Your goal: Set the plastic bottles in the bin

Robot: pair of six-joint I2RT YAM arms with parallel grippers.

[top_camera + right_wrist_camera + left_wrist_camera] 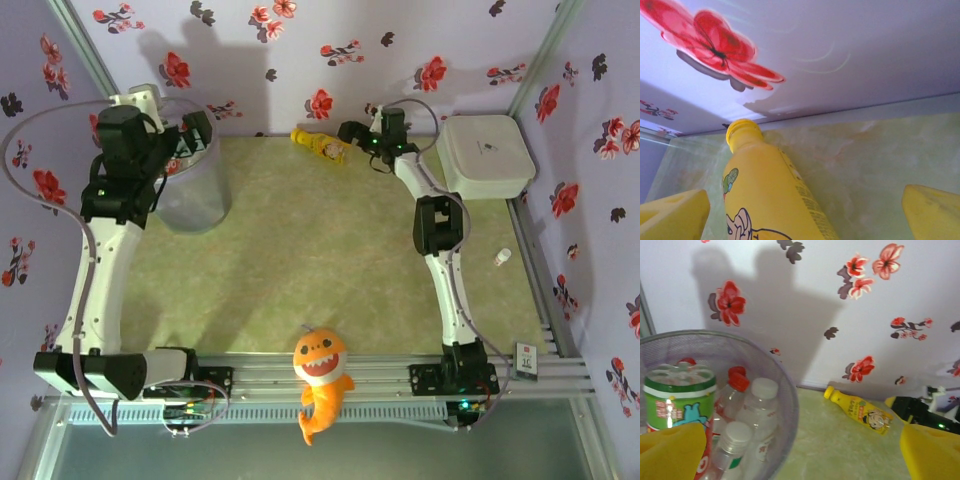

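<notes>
The right claw stood wide with nothing in it, low at the worktop's far edge. The yellow bottle lay on its side between its fingers, close to one finger and well off the other, cap toward the wall. Closing off-centre like that could nudge the round body into a roll, or jam it against the wall. The left claw hung wide and empty above the bin at the far left corner, where several clear bottles lay inside.
</notes>
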